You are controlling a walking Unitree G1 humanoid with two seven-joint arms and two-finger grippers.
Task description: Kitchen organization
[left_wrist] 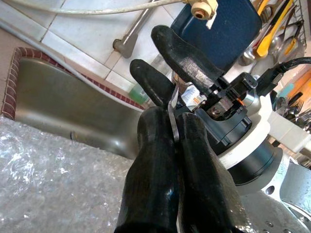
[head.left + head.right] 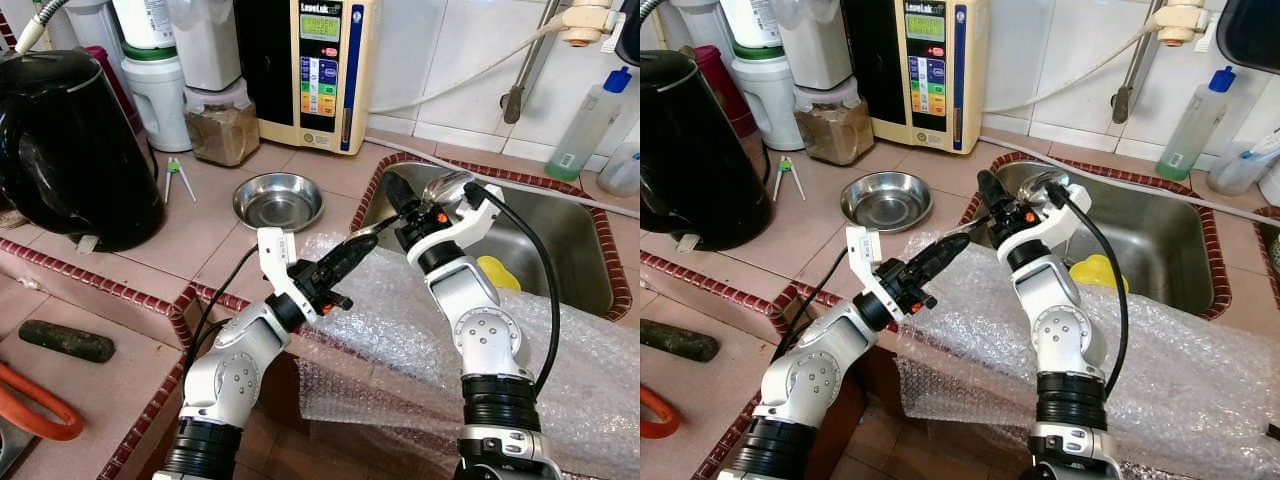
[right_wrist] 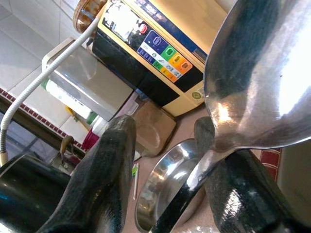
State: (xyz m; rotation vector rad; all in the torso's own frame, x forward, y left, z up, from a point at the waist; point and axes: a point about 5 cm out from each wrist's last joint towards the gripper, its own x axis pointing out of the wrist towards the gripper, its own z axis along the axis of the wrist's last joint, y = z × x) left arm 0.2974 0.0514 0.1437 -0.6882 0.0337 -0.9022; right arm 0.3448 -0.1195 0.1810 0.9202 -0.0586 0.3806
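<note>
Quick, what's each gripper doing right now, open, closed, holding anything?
Left gripper: closed on the spoon handle.
Right gripper: open, fingers either side of the spoon.

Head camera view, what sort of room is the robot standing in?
Most likely a home kitchen: a steel sink set into a tiled counter, a black kettle, and a steel bowl beside it.

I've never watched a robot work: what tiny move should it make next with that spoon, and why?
Probably close the right hand on the shiny metal spoon: its fingers are open around the handle, which the left hand pinches shut, over the stainless steel sink.
</note>
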